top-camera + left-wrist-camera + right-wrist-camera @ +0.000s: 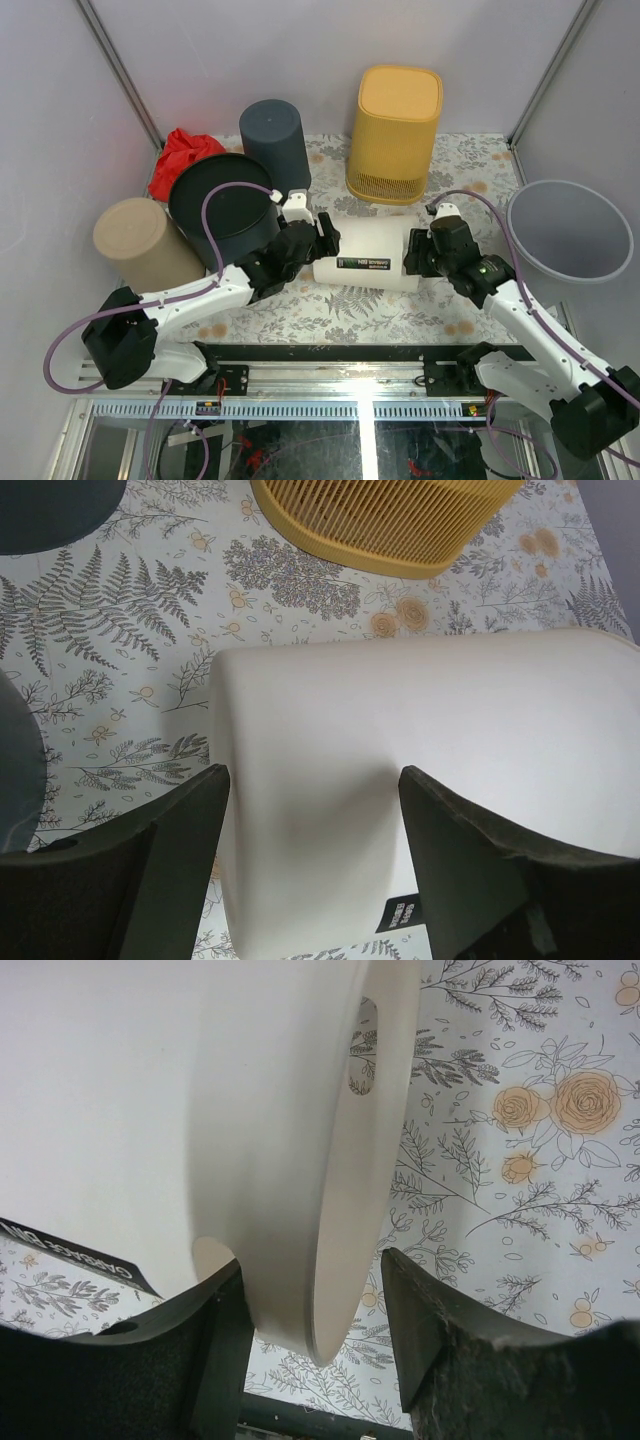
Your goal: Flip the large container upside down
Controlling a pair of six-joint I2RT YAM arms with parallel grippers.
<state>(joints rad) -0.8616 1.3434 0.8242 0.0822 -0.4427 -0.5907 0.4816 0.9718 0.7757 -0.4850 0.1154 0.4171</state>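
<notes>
The large white container [365, 258] lies on its side on the floral cloth, its open end to the right. My left gripper [325, 240] stands open at its closed end. In the left wrist view that gripper [312, 772] has its jaws wide apart above the white body [420, 740], one finger [180, 840] past the bottom edge. My right gripper [412, 255] is at the open end. In the right wrist view it [310, 1260] is open and straddles the rim [350, 1210]: the left finger [215, 1340] lies against the outer wall by a handle cutout, the right one stands apart from the rim.
A yellow slatted basket [395, 135] stands behind the white container. A dark grey bin [275, 140], a black bin [222, 205], a beige bin [145, 243] and a red cloth [180, 155] are at the left. A grey bin [570, 230] is at the right edge.
</notes>
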